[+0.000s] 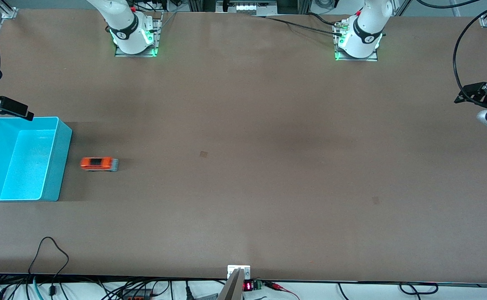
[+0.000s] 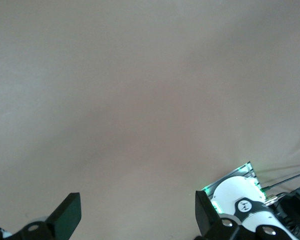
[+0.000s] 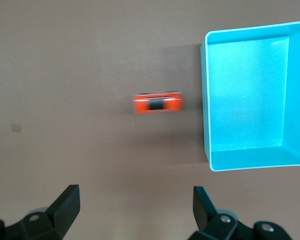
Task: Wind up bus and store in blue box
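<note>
The small orange bus [image 1: 99, 163] stands on the brown table, its grey end toward the left arm's end. Right beside it, toward the right arm's end, is the blue box [image 1: 57, 166] with nothing in it. My right gripper [image 1: 23, 111] hangs in the air over the box's rim on the side of the robot bases. In the right wrist view, that gripper [image 3: 134, 210] is open and empty, with the bus [image 3: 158, 104] and the blue box [image 3: 205, 100] below it. My left gripper [image 1: 461, 98] moves over the left arm's end of the table. Seen from the left wrist, this gripper [image 2: 138, 215] is open over bare table.
Both arm bases [image 1: 135, 39] [image 1: 358, 43] stand at the table edge farthest from the front camera. The left arm's base [image 2: 240, 197] shows in the left wrist view. Cables and a small fixture [image 1: 238, 273] line the edge nearest the camera.
</note>
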Available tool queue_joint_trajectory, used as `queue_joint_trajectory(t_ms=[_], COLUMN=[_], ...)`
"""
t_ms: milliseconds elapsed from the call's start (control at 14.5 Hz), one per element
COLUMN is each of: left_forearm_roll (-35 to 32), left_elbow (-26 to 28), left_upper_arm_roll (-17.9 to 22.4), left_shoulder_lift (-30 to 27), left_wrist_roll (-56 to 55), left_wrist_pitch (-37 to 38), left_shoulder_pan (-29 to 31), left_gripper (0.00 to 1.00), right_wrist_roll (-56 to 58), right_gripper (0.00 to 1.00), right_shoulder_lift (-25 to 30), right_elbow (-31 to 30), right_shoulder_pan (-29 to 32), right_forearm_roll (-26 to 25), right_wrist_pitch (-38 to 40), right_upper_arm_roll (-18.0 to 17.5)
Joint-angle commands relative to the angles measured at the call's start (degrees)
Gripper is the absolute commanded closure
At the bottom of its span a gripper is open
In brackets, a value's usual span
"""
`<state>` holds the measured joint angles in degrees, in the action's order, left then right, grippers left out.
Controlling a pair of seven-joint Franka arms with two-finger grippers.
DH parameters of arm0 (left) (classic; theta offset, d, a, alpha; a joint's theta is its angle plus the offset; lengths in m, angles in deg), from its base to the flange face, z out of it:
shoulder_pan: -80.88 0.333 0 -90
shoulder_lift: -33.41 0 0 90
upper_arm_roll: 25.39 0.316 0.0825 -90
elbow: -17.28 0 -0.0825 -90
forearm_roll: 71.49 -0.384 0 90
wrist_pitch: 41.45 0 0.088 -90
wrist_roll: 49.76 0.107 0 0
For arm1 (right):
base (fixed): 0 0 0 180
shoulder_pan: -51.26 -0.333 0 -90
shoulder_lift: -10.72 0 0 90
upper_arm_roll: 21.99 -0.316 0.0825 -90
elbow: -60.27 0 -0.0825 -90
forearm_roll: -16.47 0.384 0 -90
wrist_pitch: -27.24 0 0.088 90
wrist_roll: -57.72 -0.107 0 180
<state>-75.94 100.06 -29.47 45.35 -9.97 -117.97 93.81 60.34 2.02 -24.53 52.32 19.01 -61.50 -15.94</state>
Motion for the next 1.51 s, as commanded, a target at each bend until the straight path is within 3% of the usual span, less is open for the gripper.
queue_joint_trajectory(t_ms=[0, 206, 344, 482, 619, 757, 963, 1239, 1445], left_forearm_roll=[0.0, -0.3, 0.1, 2.6, 4.0, 4.5, 4.3, 3.4, 3.4], left_elbow=[-3.6, -3.6, -2.7, 1.7, 10.3, 14.1, 15.3, 14.6, 14.1], left_upper_arm_roll=[-1.0, -1.7, 0.8, 4.9, 5.8, 5.8, 4.7, 2.1, 1.4], left_shoulder_lift=[-0.8, -3.5, -4.5, -8.0, -13.4, -14.9, -14.2, -12.9, -13.0], left_wrist_roll=[-6.0, -11.4, -16.2, -25.7, -40.1, -42.2, -42.2, -42.1, -42.1], left_wrist_pitch=[3.1, 3.0, 2.8, -1.6, -9.0, -13.0, -14.9, -15.1, -15.2], left_shoulder_pan=[0.2, -2.4, -7.0, -11.8, -13.2, -13.7, -15.5, -15.6, -15.7], left_gripper=[0.00, 0.00, 0.00, 0.00, 0.00, 0.00, 0.00, 0.00, 0.00], right_wrist_roll=[0.2, -0.3, -0.5, -0.6, -0.6, 0.3, 1.5, 28.3, 41.5], right_gripper=[0.00, 0.00, 0.00, 0.00, 0.00, 0.00, 0.00, 0.00, 0.00], right_shoulder_lift=[0.4, 0.3, -0.4, -1.8, -3.3, -4.4, -4.6, -4.3, -4.8], right_elbow=[-0.5, -0.5, -0.5, -0.5, -0.6, -1.4, -7.0, -17.0, -21.0], right_shoulder_pan=[-0.3, -0.3, -0.1, 0.0, 0.4, 0.4, 0.3, 4.5, 6.3], right_forearm_roll=[-0.1, 0.0, 2.1, 3.9, 6.2, 6.4, 6.4, 5.5, -0.2], right_wrist_pitch=[-0.4, -0.5, -1.2, -1.4, -2.0, -1.4, -2.8, -13.0, -20.4], right_upper_arm_roll=[0.0, 0.0, 0.0, 0.1, 0.2, 0.2, -0.8, -3.9, -6.8])
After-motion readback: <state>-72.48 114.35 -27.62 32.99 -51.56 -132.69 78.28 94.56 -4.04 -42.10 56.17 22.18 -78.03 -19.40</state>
